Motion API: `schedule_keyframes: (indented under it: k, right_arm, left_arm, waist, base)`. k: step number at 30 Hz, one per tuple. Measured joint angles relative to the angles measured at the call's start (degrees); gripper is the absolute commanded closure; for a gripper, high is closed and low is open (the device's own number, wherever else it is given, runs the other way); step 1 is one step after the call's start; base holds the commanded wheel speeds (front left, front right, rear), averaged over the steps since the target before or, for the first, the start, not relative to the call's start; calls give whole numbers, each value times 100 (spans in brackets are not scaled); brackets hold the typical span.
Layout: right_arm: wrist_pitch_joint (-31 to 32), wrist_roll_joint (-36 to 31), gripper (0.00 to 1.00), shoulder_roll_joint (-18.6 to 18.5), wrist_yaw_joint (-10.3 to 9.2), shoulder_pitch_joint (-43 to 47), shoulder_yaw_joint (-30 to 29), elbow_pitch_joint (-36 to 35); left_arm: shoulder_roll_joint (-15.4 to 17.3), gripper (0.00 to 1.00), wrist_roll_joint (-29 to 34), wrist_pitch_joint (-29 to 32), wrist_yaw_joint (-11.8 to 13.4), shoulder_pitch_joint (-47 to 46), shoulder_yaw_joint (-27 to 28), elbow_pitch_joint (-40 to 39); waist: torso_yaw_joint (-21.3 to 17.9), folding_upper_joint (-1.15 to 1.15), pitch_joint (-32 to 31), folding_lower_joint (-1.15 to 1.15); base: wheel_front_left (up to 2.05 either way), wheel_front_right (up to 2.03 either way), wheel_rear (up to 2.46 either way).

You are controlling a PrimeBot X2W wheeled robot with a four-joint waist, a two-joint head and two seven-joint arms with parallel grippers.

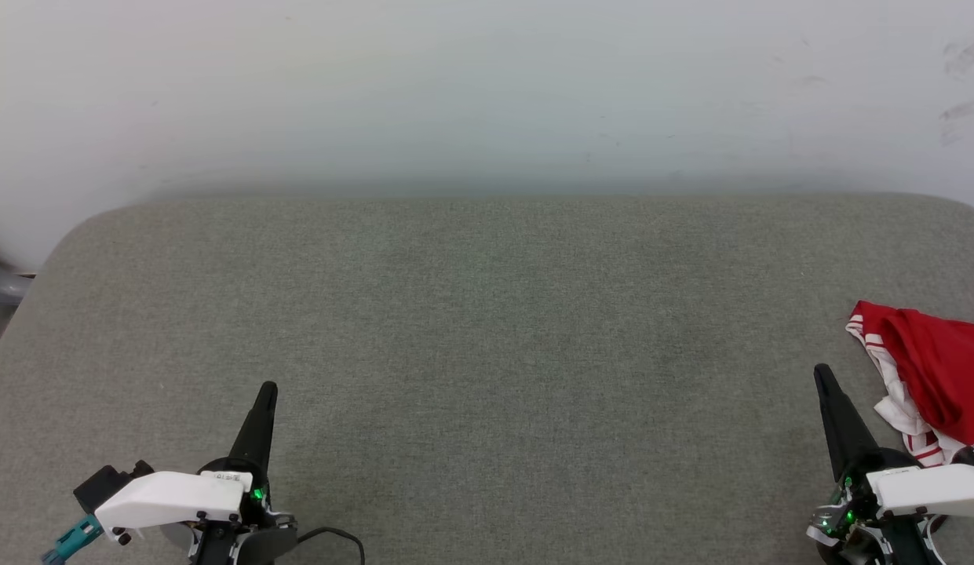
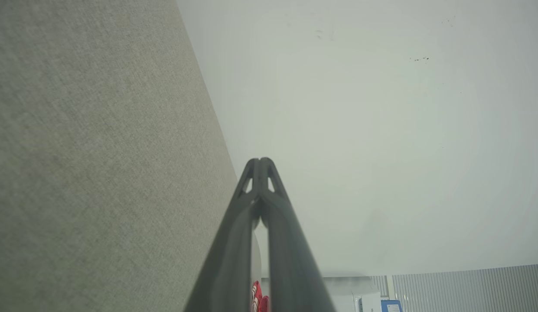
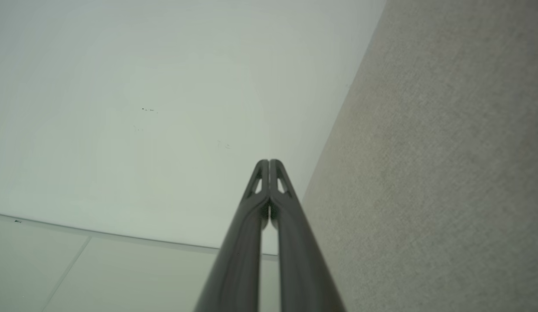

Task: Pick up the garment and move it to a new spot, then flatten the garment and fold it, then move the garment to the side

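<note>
Red garment [image 1: 946, 369] with red-and-white striped trim; grey-green surface [image 1: 487, 337].

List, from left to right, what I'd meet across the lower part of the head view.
left gripper → black cable → right gripper → garment, bunched against the picture's right edge.

garment [image 1: 934, 377] at table's [image 1: 487, 329] right edge
</note>
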Motion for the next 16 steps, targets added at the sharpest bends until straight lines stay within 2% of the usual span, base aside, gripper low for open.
schedule_keyframes:
  k: [16]
  right_arm:
    - [24, 708, 100, -1, 0, -154, 22, 219]
  left_arm:
    - [-114, 100, -593, 196, -129, -73, 213, 51]
  waist:
    - [-46, 0, 37, 0]
  base:
    - [0, 0, 0]
